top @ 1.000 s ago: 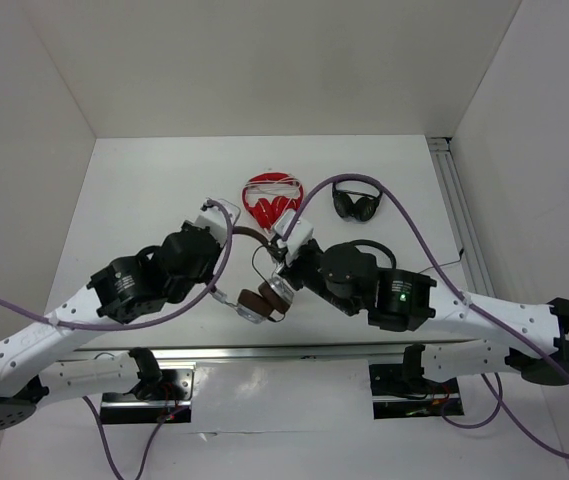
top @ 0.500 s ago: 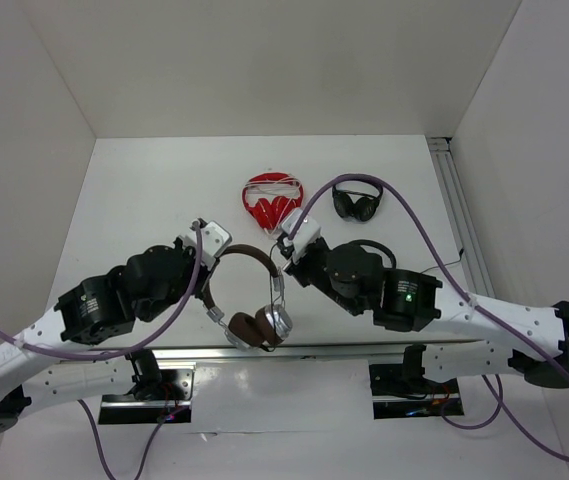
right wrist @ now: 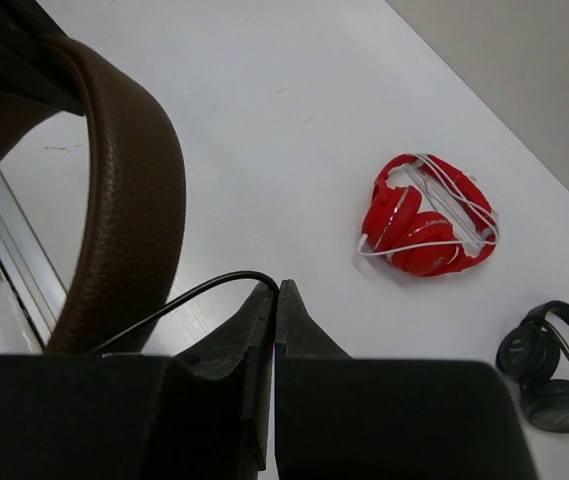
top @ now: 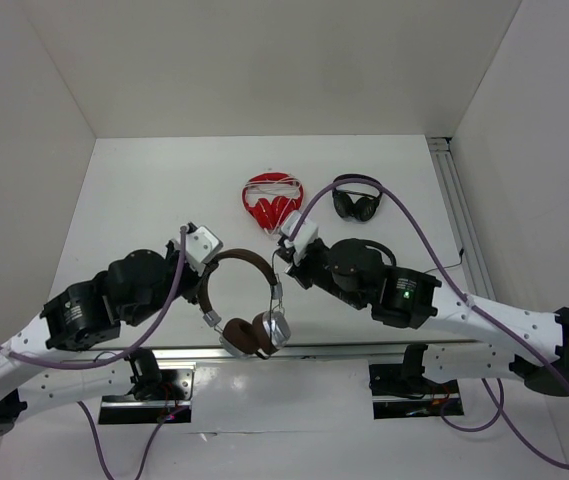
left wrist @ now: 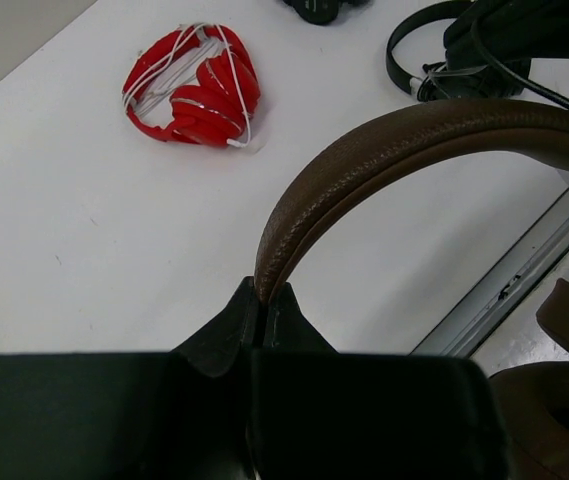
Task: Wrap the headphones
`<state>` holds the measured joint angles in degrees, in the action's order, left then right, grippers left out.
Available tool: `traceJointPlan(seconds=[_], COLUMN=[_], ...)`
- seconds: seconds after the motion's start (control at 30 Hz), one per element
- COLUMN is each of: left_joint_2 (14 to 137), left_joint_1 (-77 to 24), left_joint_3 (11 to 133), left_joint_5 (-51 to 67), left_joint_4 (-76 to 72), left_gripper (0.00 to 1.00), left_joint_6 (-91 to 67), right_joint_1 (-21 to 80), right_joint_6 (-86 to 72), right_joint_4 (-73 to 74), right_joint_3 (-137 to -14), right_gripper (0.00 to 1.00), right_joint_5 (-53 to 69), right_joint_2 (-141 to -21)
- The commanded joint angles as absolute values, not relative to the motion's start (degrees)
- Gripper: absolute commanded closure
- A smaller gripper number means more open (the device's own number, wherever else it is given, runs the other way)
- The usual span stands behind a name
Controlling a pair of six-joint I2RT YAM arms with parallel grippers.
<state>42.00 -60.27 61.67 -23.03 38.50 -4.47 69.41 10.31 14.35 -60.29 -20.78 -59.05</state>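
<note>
White surface (top: 144, 190) under everything. Brown headphones (top: 239, 257) held aloft at near edge, ear cups (top: 256, 335) dangling over rail (top: 344, 350), likely so cord hangs free for winding. Left end effector (left wrist: 262, 300) clamped on headband (left wrist: 414, 130), steadying. Right end effector (right wrist: 275, 292) pinched together on thin dark cable (right wrist: 179, 297), looks set to loop it. Red headphones (top: 272, 200) and black pair (top: 356, 203) sit behind, well apart. No legible branding anywhere.
</note>
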Motion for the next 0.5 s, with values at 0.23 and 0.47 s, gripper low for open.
traceJointPlan(seconds=[0.23, 0.47], left_joint_2=[35.3, 36.4], left_joint_1=[-60.6, -60.6], left_joint_3=[61.2, 63.3], left_joint_5=[-23.5, -23.5], left_joint_4=[30.2, 29.7], left_gripper=[1.00, 1.00], left_joint_6=[-6.3, -9.7], right_joint_1=[67.2, 64.8], right_joint_6=[9.1, 7.5], right_joint_4=[8.1, -5.3], right_joint_3=[-56.3, -48.1], right_gripper=[0.98, 0.79], right_joint_5=[-12.2, -4.1], right_joint_2=[-58.9, -56.6])
